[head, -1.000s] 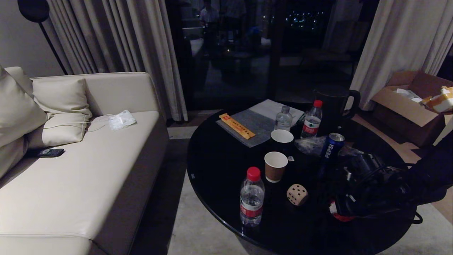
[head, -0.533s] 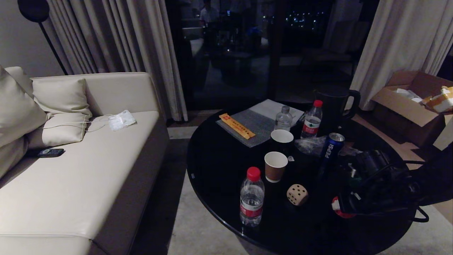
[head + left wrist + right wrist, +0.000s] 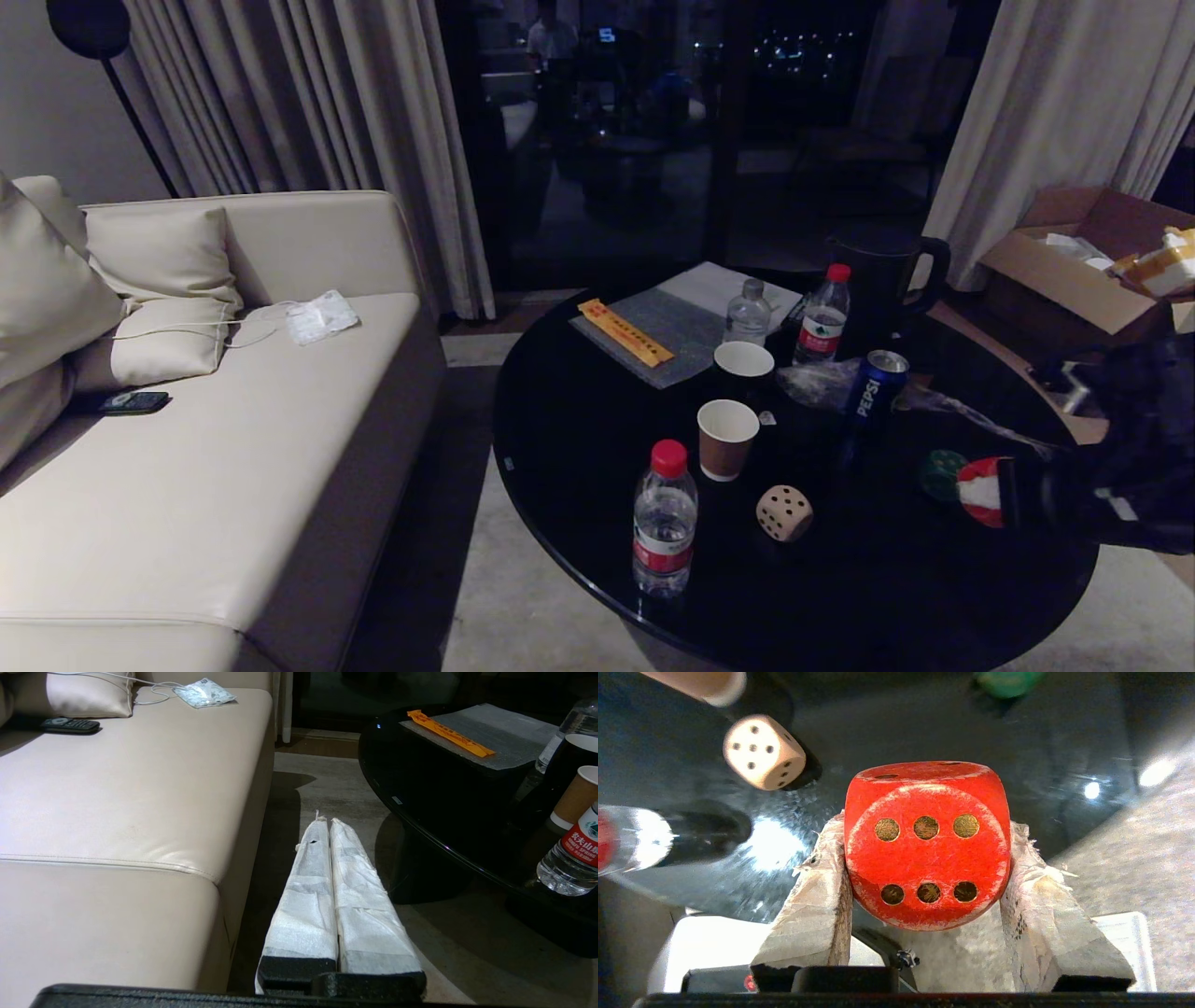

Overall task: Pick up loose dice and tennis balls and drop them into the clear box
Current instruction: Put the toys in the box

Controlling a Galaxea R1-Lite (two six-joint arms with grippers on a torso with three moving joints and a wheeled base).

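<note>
Head view, right gripper (image 3: 991, 492): it is at the right edge of the round black table (image 3: 597, 439), lifted above the top, and clamps the red die (image 3: 978, 492) between its padded fingers.
Head view, other dice: the beige die (image 3: 784, 512) lies on the table near the middle front, just right of a water bottle (image 3: 665, 519); the dark green die (image 3: 941, 473) lies just left of the held red one.
Head view, clear box: it is not visible here, and no tennis balls are visible either.
Left wrist view, left gripper (image 3: 325, 822): its two white wrapped fingers are pressed together with nothing between them; it hangs between the sofa (image 3: 117, 812) and the table.
Right wrist view, grip: the red die (image 3: 927, 842) sits between two frayed, tape-wrapped fingers (image 3: 822, 905), with its six-pip face towards the camera.
Right wrist view, materials: the die looks like painted wood, scuffed, with rounded corners; the table top is glossy and reflecting.
Risk: the rounded, smooth die is held only at two sides, so I think a fast swing can let it slip and roll off the glossy table.
Risk, clutter: the cups (image 3: 727, 437) and the can (image 3: 876, 385) are near, so a low arm path can knock them.
</note>
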